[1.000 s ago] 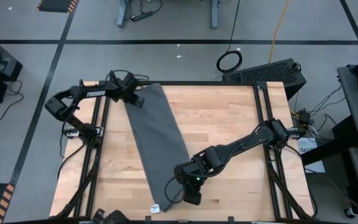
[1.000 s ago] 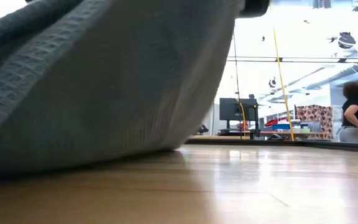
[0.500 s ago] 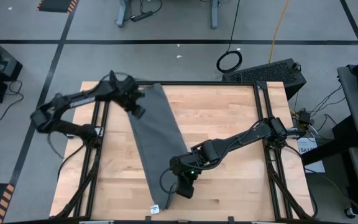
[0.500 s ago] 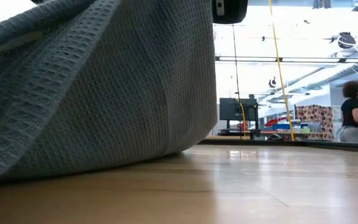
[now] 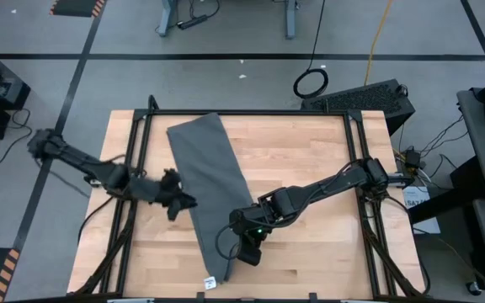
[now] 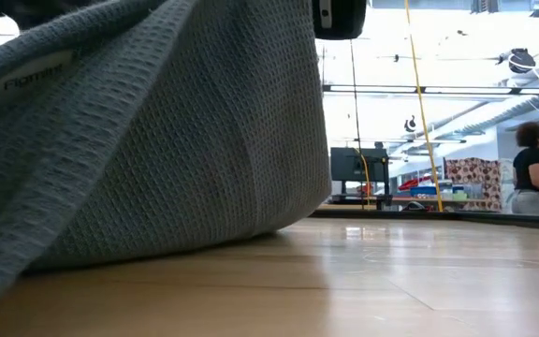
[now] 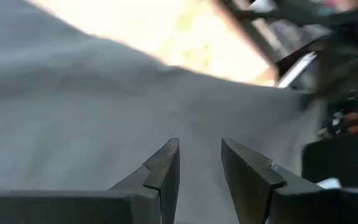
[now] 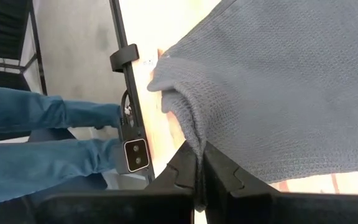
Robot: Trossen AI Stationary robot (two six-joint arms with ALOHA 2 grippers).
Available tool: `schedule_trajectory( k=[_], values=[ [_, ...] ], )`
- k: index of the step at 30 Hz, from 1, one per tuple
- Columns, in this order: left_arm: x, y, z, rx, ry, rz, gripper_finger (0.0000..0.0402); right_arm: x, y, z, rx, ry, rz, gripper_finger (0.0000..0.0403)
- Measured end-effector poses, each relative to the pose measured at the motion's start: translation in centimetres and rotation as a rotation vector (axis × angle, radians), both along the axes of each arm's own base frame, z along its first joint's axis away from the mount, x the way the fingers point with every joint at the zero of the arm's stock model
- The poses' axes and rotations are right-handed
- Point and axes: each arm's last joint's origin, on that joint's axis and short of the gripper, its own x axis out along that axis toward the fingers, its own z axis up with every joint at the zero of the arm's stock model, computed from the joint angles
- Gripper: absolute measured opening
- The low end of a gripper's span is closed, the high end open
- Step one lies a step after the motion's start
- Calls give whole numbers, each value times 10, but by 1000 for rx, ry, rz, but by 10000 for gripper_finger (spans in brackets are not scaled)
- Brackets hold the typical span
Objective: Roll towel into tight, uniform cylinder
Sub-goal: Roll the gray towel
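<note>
The dark grey towel [image 5: 211, 181] lies as a long strip slanting from the far left of the table to its near edge, with a white tag [image 5: 210, 282] at the near end. My right gripper [image 5: 244, 255] is shut on it close to that near end, where the cloth is raised off the wood [image 6: 157, 140]. My left gripper [image 5: 183, 202] hovers open beside the towel's left long edge, about halfway along, with nothing between its fingers [image 7: 166, 165]. The towel's far end [image 5: 194, 128] rests flat on the table. My right gripper pinches a bunched fold of the towel [image 8: 192, 138] between its two fingers, at the right long edge near the near end. The fingers come from above, slanting down. The cloth rises to the fingers in a ridge, while the near corner [image 8: 161, 78] and the rest stay on the table.
Black frame rails [image 5: 138, 160] run along the table's left and right sides. A person's legs in blue jeans [image 8: 42, 143] stand beyond the near edge, and another person [image 6: 534, 168] is far off in the room. Bare wood [image 5: 310, 151] lies right of the towel.
My left gripper has swung from the towel's far end toward the near edge along the towel's left side, turning as it went, its fingers open throughout. The far end lies flat and uncovered. My right gripper has edged slightly left with the pinched fold.
</note>
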Motion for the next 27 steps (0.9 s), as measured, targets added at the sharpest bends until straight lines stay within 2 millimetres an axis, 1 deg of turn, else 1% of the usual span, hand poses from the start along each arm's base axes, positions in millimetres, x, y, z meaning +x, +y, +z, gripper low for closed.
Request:
schedule_trajectory(
  k=[2,5,7,9,13,16,19,21,23,25,27],
  values=[
    [2,-17,-2,15,-35,-5,123,1,-2,0,2,1,-3,0],
    [7,-40,-9,40,-19,-29,123,0,-2,0,6,11,-9,0],
    [11,-55,-15,22,0,-43,123,-2,1,-1,29,38,-18,0],
    [15,-70,-25,14,17,-72,123,-5,7,-1,55,65,-23,0],
    [26,-100,-35,4,-33,-109,123,-10,18,-1,81,97,-39,0],
    [34,-117,-42,37,-28,-126,123,-13,25,-1,90,110,-52,0],
    [41,-128,-48,58,-7,-134,123,-15,30,-1,81,114,-67,0],
    [45,-134,-47,61,-7,-141,123,-16,33,-1,88,122,-75,0],
    [48,-140,-42,74,-25,-158,123,-16,33,-1,96,125,-88,0],
    [49,-147,-32,105,-67,-167,130,-15,33,-1,99,114,-94,0],
    [49,-154,-20,132,-117,-156,147,-14,32,0,89,102,-98,0]
  ],
)
